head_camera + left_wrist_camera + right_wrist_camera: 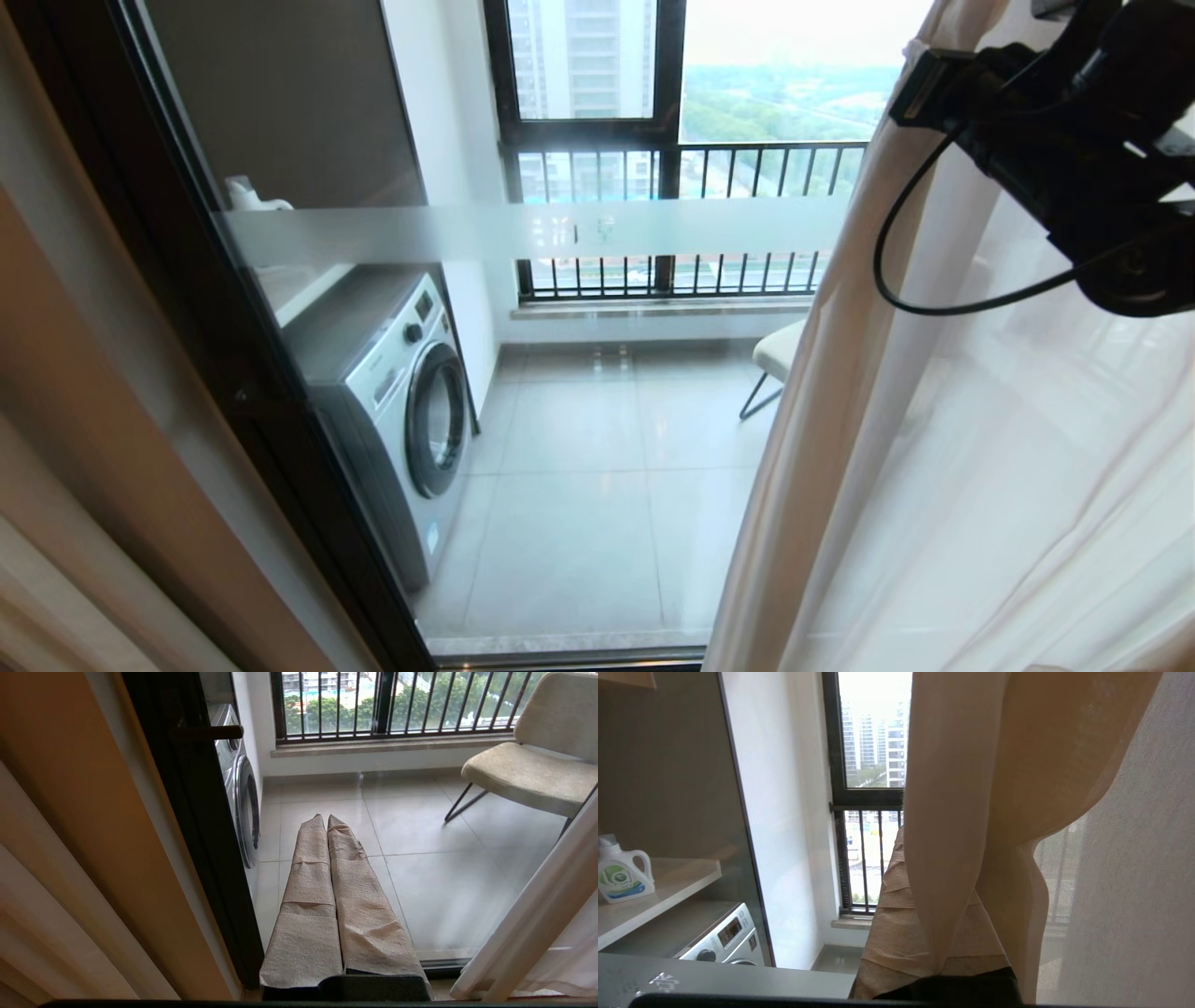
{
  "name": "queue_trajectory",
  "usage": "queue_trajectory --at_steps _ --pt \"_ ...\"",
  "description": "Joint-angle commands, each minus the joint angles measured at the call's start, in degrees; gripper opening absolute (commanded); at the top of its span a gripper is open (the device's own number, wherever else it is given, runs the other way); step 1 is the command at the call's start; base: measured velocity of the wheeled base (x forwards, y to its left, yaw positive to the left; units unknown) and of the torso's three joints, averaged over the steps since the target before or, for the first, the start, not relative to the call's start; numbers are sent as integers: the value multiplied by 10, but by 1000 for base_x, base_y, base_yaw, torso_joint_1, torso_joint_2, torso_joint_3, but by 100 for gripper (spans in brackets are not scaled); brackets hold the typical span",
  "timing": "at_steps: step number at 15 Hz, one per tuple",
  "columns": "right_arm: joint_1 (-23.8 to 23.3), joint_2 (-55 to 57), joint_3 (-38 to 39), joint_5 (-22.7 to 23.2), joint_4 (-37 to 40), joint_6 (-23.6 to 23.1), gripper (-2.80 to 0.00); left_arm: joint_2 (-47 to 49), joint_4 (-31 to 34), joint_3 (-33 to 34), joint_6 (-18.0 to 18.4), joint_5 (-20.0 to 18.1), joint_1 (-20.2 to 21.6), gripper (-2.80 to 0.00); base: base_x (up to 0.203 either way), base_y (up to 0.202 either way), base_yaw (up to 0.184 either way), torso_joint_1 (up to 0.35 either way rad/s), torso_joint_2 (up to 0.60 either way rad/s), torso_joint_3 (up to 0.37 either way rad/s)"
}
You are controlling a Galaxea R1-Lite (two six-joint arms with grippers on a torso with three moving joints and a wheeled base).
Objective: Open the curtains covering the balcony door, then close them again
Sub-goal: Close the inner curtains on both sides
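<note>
Right arm raised high at the upper right of the head view, its right pincer [938, 952] clamped on a fold of the curtains [934, 467]; left pincer [327, 826] low, pressed together and empty, aimed at the balcony door [579, 233]. The curtains hang gathered at the right, pale and sheer, leaving the glass with its frosted band uncovered. The right wrist view most clearly shows a detergent bottle [619, 875] above the washing machine [392, 401]; only the left wrist view shows most of the chair [528, 765].

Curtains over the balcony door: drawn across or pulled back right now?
Mostly pulled back. The curtains hang bunched at the right, leaving the balcony door glass, washing machine and balcony floor visible.
</note>
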Motion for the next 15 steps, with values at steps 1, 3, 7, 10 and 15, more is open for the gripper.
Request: queue_trajectory --at_steps 1,3,7,10,15 --pt "2 1 0 0 -2 0 -280 0 0 0 1 0 0 -280 0 108 1 -1 3 1" --pt "4 1 0 0 -2 0 -280 0 0 0 1 0 0 -280 0 0 0 0 0 0" --pt "5 5 0 0 -2 0 -280 0 -1 0 0 0 0 -280 0 0 0 0 0 0" --pt "5 8 1 0 -2 0 -280 0 -1 0 0 0 0 -280 0 0 0 0 0 0" --pt "9 19 0 0 -5 -11 -280 0 -1 0 0 0 0 -280 0 0 0 0 0 0"
